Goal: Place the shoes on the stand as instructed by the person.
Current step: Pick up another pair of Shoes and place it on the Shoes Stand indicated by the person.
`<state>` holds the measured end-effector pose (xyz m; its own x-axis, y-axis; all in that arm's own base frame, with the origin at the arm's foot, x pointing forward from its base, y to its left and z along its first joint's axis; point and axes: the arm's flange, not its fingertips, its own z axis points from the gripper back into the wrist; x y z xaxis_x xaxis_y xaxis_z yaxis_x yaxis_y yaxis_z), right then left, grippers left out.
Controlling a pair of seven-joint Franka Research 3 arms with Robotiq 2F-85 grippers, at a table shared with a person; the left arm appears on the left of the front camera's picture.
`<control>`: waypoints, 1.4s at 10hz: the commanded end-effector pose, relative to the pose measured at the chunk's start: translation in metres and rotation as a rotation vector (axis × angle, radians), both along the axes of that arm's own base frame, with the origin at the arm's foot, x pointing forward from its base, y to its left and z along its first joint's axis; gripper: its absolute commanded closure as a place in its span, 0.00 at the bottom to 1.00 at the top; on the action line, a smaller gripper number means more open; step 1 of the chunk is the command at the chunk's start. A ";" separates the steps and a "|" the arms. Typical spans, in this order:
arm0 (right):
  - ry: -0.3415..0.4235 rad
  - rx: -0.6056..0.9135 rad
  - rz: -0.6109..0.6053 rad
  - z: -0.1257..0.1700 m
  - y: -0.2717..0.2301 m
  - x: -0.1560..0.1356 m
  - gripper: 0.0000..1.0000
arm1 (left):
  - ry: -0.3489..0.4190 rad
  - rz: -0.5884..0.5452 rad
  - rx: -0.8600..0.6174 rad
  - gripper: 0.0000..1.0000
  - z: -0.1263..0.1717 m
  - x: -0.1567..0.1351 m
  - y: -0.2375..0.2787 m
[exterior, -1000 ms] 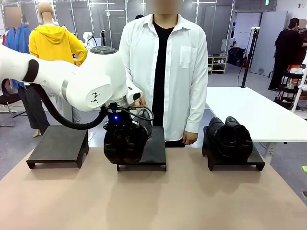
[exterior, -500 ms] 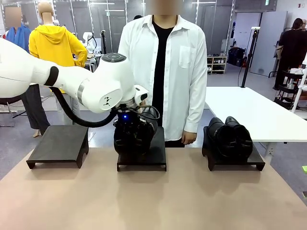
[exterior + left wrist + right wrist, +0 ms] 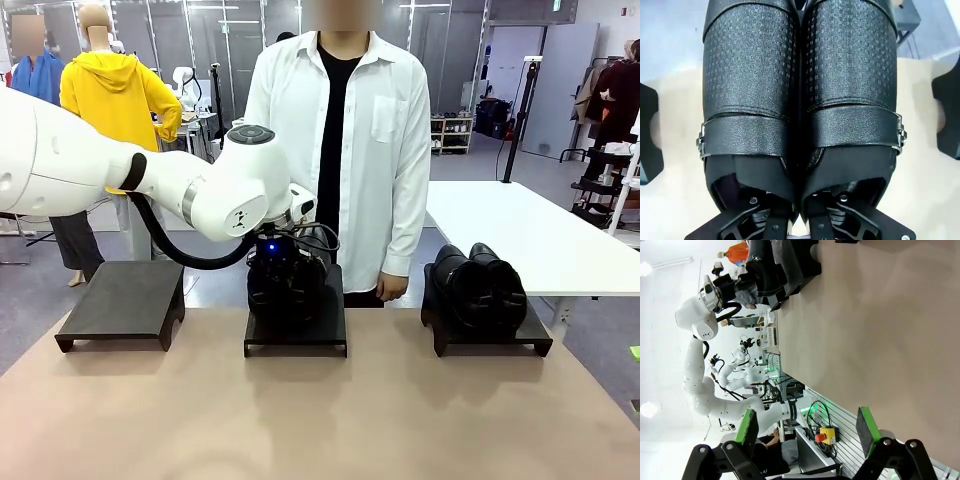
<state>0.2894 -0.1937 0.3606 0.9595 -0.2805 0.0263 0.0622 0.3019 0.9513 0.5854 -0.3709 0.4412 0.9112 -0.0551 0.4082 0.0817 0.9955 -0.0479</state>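
Note:
One pair of glossy black shoes (image 3: 287, 290) hangs at the top of the middle black stand (image 3: 331, 318); whether it touches the stand I cannot tell. My left gripper (image 3: 286, 266) is shut on this pair. In the left wrist view both shoes (image 3: 800, 90) lie side by side, toes away, with the gripper (image 3: 799, 222) clamping their inner walls at the openings. A second pair (image 3: 478, 283) rests on the right stand (image 3: 492, 340). The person (image 3: 368, 130) in a white shirt stands behind the middle stand, one arm down, the other bent. My right gripper (image 3: 808, 429) is open over bare tabletop.
The left stand (image 3: 122, 300) carries nothing. The tan table (image 3: 320, 420) is bare in front of the three stands. A white table (image 3: 520, 235) stands at the back right. The left arm (image 3: 705, 295) and its shoes show far off, sideways, in the right wrist view.
My left arm has carried the pair to the right and farther from me, from the middle stand's front left corner to over its top. The person and the right pair have not moved.

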 end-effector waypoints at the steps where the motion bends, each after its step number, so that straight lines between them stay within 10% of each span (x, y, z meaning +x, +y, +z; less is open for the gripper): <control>1: -0.009 -0.014 -0.002 0.000 0.000 -0.002 0.00 | -0.038 0.026 -0.039 1.00 -0.003 0.006 -0.005; 7: -0.009 -0.014 -0.002 0.000 0.000 -0.002 0.00 | -0.022 0.043 -0.046 1.00 -0.025 0.014 -0.002; 12: -0.009 -0.014 -0.002 0.000 0.000 -0.002 0.00 | -0.033 0.021 -0.050 0.02 -0.014 0.001 -0.010; 14: -0.009 -0.014 -0.002 0.000 0.000 -0.002 0.00 | -0.027 0.027 -0.056 0.00 -0.010 -0.003 -0.008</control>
